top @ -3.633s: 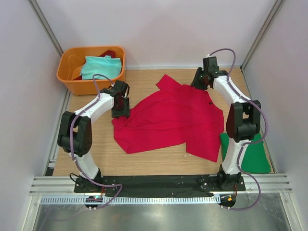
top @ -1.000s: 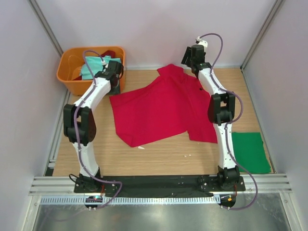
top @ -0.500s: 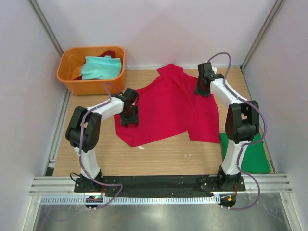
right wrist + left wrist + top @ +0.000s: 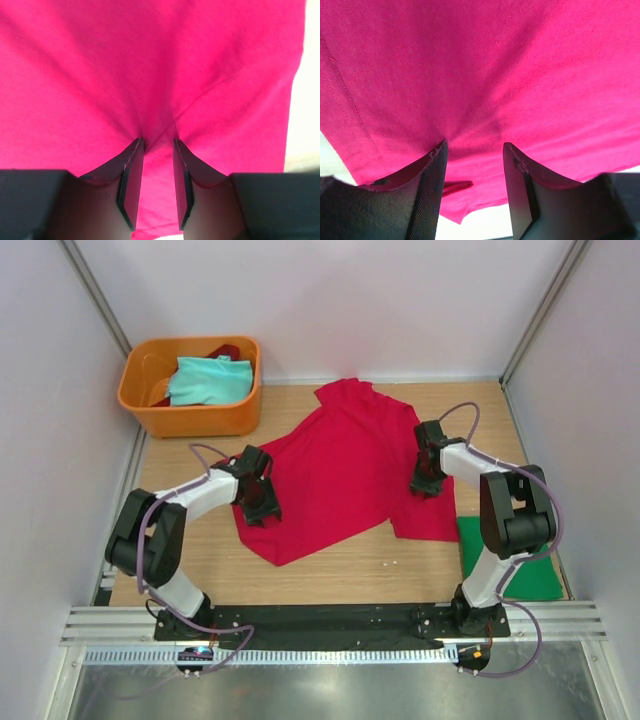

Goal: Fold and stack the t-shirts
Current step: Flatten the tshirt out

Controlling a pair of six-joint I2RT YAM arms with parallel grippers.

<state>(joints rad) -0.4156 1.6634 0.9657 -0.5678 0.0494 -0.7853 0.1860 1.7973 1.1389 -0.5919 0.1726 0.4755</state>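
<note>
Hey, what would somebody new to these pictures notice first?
A bright red cloth t-shirt sprawls over the middle of the wooden table, and the left gripper and right gripper each rest on it with their jaws apart, one at each side. An orange plastic tub in the far left corner holds a pale teal cloth shirt, and a dark green cloth shirt lies flat at the near right.

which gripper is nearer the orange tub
Left. The left gripper sits on the red t-shirt's left edge, below the orange tub in the top view; the right gripper is across the shirt, farther away.
</note>
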